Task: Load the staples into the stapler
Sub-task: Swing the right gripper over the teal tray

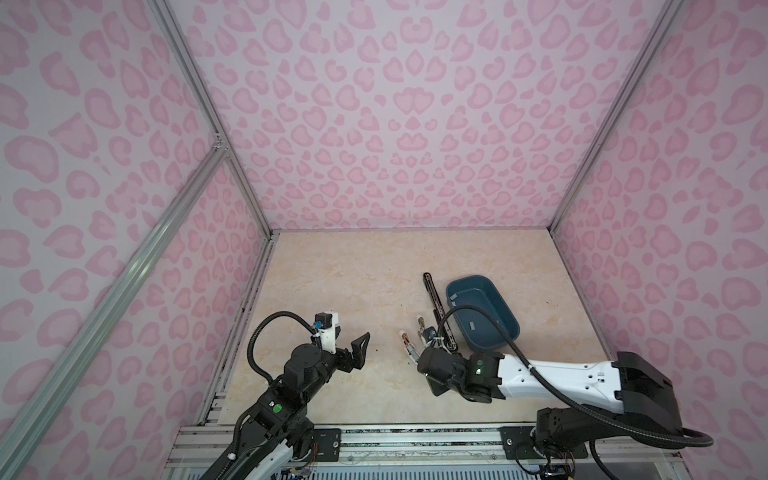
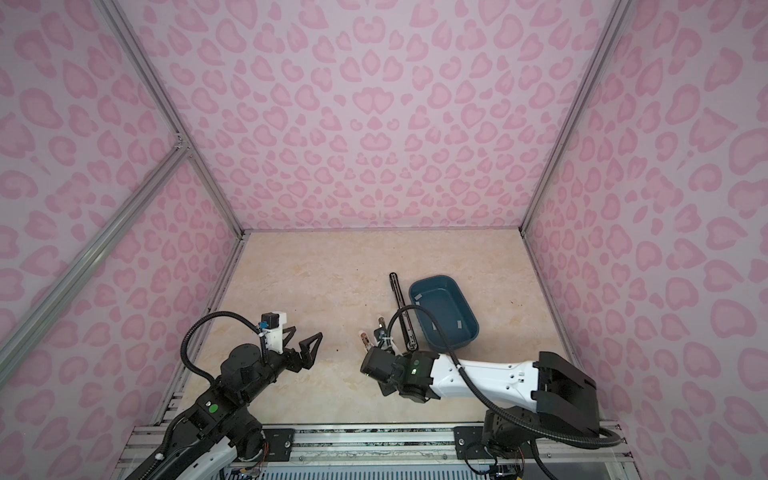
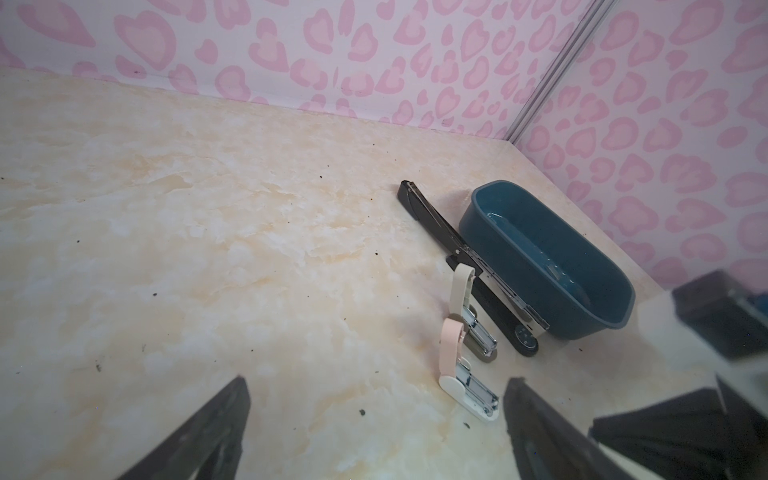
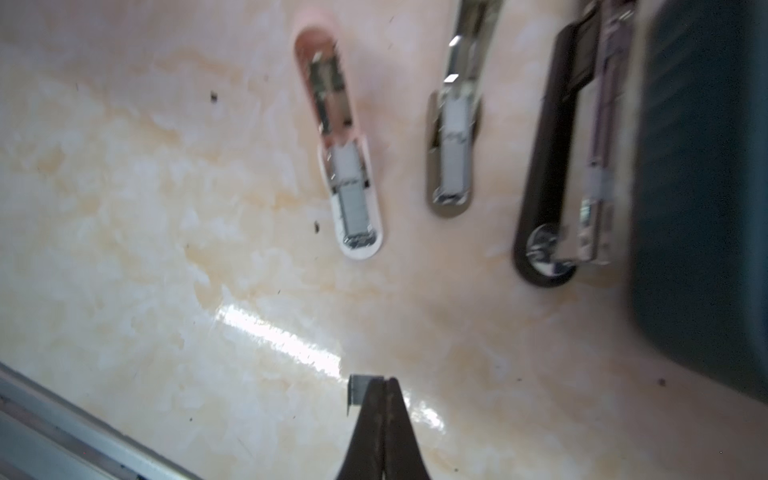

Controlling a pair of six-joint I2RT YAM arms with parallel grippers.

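Observation:
Three opened staplers lie side by side on the table: a pink one (image 4: 349, 166), a beige one (image 4: 453, 153) and a long black one (image 4: 569, 166). In both top views they sit left of a blue bin (image 1: 498, 299), and loose staples (image 1: 471, 325) lie inside it. My right gripper (image 4: 384, 380) hovers nearer the front edge than the pink stapler, shut, with a small grey strip of staples (image 4: 356, 390) pinched at its tip and sticking out to one side. My left gripper (image 1: 351, 336) stands open over bare table on the left, holding nothing.
Pink patterned walls close in the table (image 1: 353, 291) on three sides. A metal rail (image 1: 374, 440) runs along the front edge. The bin stands close against the black stapler's side.

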